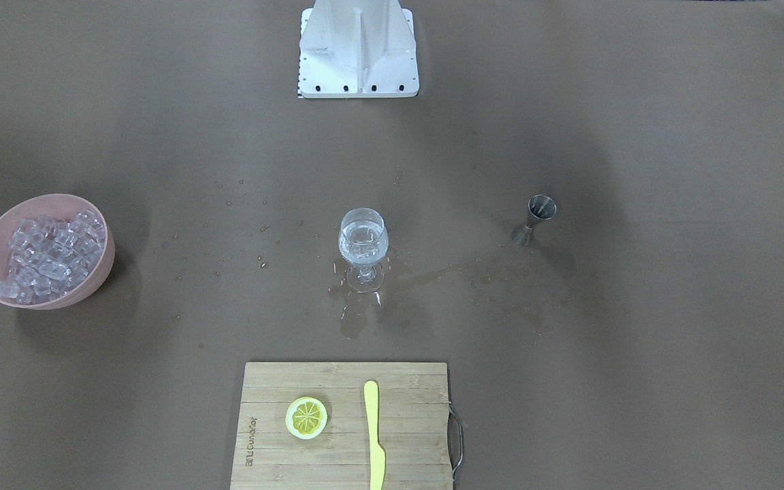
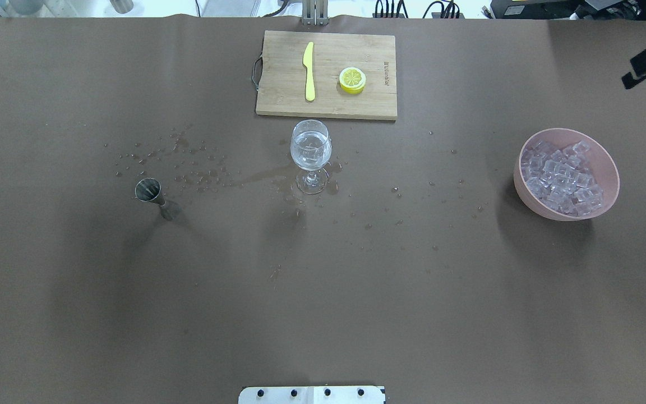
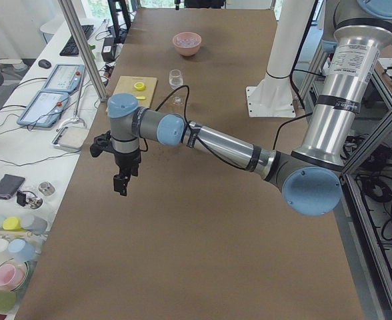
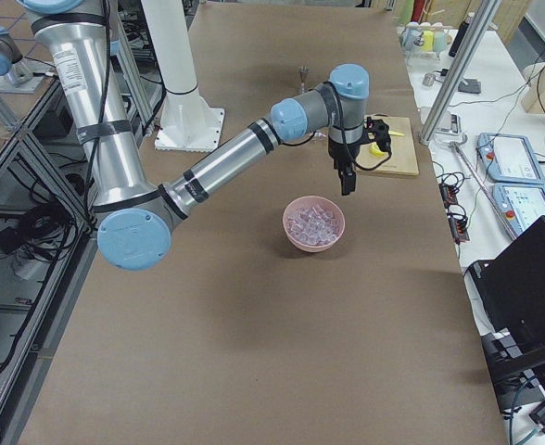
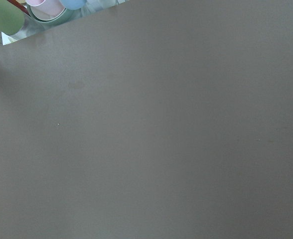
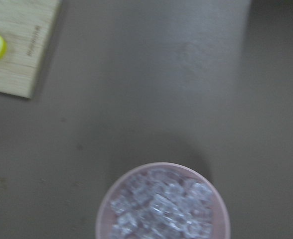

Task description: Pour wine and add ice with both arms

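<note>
Nearest the robot, only bare brown worktop [image 2: 323, 314], matte and paper-like. Cannot tell how far the left tool [image 3: 121, 187] stands open, but it carries nothing. Hangs fingers-down over plain worktop, well apart from every object.

Further out, set in a row: a steel jigger [image 2: 155, 197] on the left, a wine glass [image 2: 312, 160] at centre, a pink bowl [image 2: 527, 199] on the right. Look for the wine [image 2: 310, 154] inside the glass, water-clear, seemingly with a cube or two already in it. Expect a fragile, top-heavy, slick thing. Better taken by the stem or low on the bowl, gently. Mind the wet patch [image 2: 267, 175] and droplets round its foot, which probably lets the base slide.

Look for the ice [image 2: 564, 179] heaped in the pink bowl. Expect light, hard, slippery cubes, apt to squirt from a pinch. Better taken across flat faces, from the top of the heap. Cannot tell the opening of the right tool [image 4: 347, 185] either. Hangs fingers-down above the worktop just beyond the bowl, with its wrist view looking down on the heap and no fingers in sight.

Farthest out, a bamboo cutting board [image 2: 284, 56] with a yellow knife [image 2: 309, 70] and a lemon slice [image 2: 352, 79], lying apart. Beyond the edge, cables and benches with tablets and cups.
</note>
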### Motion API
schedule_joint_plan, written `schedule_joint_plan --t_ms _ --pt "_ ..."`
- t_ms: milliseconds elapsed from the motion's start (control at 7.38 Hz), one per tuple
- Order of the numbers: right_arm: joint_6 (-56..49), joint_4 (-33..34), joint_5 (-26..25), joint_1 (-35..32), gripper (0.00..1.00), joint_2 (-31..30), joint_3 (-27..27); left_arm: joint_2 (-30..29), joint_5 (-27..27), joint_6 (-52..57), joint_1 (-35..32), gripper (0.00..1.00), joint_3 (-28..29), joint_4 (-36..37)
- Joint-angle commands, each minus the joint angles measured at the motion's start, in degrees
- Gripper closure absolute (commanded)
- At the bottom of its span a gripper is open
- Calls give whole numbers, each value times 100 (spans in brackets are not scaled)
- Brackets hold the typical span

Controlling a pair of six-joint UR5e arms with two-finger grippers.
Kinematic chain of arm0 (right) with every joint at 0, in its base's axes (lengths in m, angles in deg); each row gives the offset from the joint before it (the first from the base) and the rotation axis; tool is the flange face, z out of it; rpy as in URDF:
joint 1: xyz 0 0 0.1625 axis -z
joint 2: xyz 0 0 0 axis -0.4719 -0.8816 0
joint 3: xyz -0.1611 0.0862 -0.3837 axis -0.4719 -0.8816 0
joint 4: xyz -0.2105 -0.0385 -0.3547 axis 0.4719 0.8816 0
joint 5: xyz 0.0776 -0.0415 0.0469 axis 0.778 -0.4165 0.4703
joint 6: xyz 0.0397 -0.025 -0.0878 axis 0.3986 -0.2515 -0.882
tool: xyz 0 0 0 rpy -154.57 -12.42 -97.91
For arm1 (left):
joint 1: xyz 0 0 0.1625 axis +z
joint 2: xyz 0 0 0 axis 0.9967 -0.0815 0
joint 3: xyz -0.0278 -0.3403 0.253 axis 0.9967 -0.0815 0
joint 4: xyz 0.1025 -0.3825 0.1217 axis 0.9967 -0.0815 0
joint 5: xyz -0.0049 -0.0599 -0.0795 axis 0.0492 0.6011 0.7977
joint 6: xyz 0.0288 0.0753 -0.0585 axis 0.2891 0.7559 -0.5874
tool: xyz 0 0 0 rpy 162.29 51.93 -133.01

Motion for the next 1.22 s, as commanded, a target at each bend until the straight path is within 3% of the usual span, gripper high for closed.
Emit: schedule_joint_plan --t_ms 0,271,542,678,949,1085 --pt "-1506 236 -68 -501 0 -305 -1027 251 44 22 -199 2 140 -18" --pt "-1890 -201 -43 -835 0 -394 -1882 646 62 4 -218 2 141 -27" --pt "-1898 -256 -34 -905 0 -614 -1990 806 167 -4 -279 2 194 -44" --pt "-1898 -256 -34 -984 0 -675 -1999 876 629 -5 -340 2 186 -44" --pt "-1810 -256 -25 -1195 0 -755 -1990 938 792 31 -805 2 11 43" --pt "-1810 -256 -16 -1291 0 -790 -1990 1303 809 57 -868 2 -16 -43"
